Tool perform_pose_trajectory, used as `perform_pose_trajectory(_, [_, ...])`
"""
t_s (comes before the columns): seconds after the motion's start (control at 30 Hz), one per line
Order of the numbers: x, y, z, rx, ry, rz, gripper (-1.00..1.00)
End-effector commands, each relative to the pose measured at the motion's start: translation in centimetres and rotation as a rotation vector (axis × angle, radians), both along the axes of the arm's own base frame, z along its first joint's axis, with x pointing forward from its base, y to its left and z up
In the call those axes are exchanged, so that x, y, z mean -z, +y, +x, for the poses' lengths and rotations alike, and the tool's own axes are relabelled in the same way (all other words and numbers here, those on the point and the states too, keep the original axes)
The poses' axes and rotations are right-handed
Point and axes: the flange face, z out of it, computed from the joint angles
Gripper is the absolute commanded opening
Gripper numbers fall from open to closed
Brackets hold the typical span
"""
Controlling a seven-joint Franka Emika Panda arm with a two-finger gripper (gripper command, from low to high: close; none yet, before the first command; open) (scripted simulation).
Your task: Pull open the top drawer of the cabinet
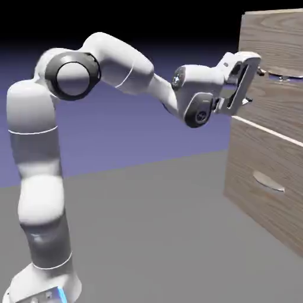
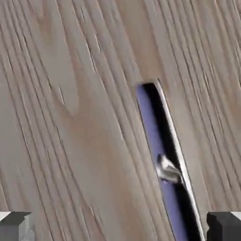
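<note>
The cabinet (image 1: 260, 171) stands at the exterior view's right, tall and wood-grained. Its top drawer (image 1: 278, 103) carries a small silver curved handle (image 1: 279, 74). My gripper (image 1: 253, 80) sits right at the drawer front, just left of that handle, with one finger above and one below it. In the hand view the top drawer (image 2: 70, 117) fills the picture and the silver handle (image 2: 167, 164) runs diagonally toward the lower right. My gripper (image 2: 120, 227) is open, its grey fingertips (image 2: 15, 226) far apart at the bottom corners. The handle lies between them, nearer the right one, and nothing is gripped.
Below a pale seam (image 1: 266, 130) lies the lower drawer front with its flat lens-shaped handle (image 1: 268, 181). The grey floor (image 1: 154, 237) stretches between the robot base and the cabinet.
</note>
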Motion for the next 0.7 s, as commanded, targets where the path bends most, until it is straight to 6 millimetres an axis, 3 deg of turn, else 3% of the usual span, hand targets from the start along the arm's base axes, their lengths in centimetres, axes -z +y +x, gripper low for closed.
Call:
perform_pose_trajectory(0.0, [-0.2, 0.0, 0.5, -0.001, -0.02, -0.036, 0.0])
perform_pose_trajectory(0.17, [-0.7, -0.3, 2.1, 0.005, -0.092, -0.163, 0.0])
perform_pose_trajectory(0.37, [-0.7, -0.3, 7.1, 0.005, -0.092, -0.163, 0.0])
perform_pose_trajectory(0.4, [-0.7, -0.3, 7.1, 0.005, -0.092, -0.163, -1.0])
perform_pose_trajectory(0.43, [-0.7, -0.3, 7.1, 0.005, -0.092, -0.163, -1.0])
perform_pose_trajectory(0.67, [-0.7, -0.3, 1.1, 0.005, -0.092, -0.163, -1.0])
